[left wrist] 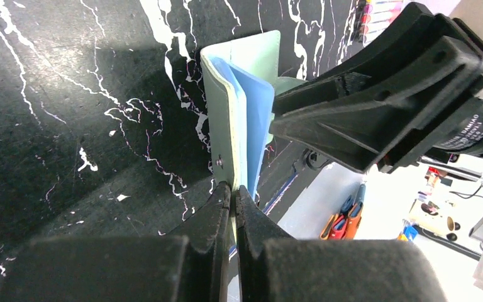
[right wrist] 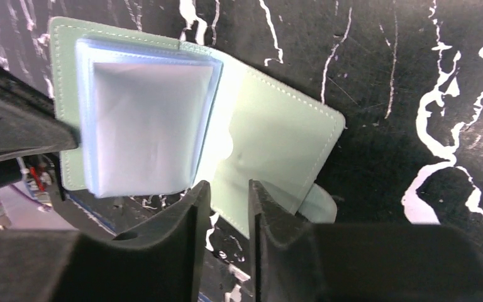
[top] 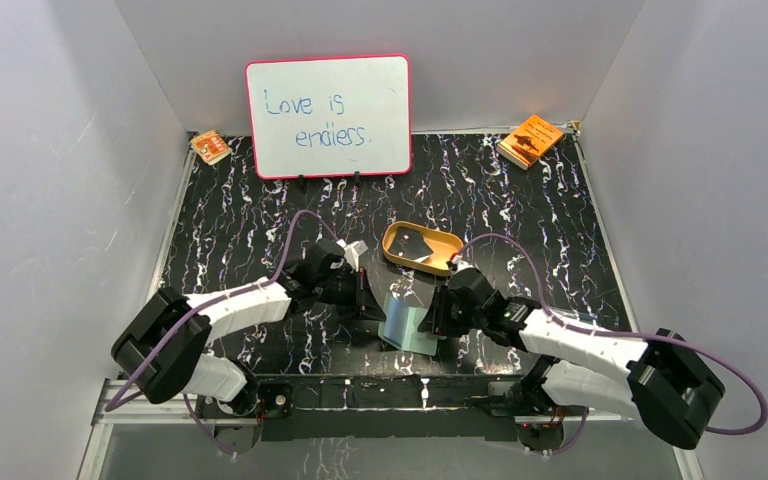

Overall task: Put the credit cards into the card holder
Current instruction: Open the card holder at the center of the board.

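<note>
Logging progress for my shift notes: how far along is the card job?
Done: the card holder is open, its pale blue pockets showing no dark card. In hand: the left fingers pinch its cover edge; the right fingers are at the other flap, grip unclear. Left: a dark credit card sits in the tan tray; none is in the holder yet.

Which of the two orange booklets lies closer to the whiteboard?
The smaller booklet at the back left corner; it lies just beside the whiteboard, while the larger booklet at the back right lies well apart from it.
</note>
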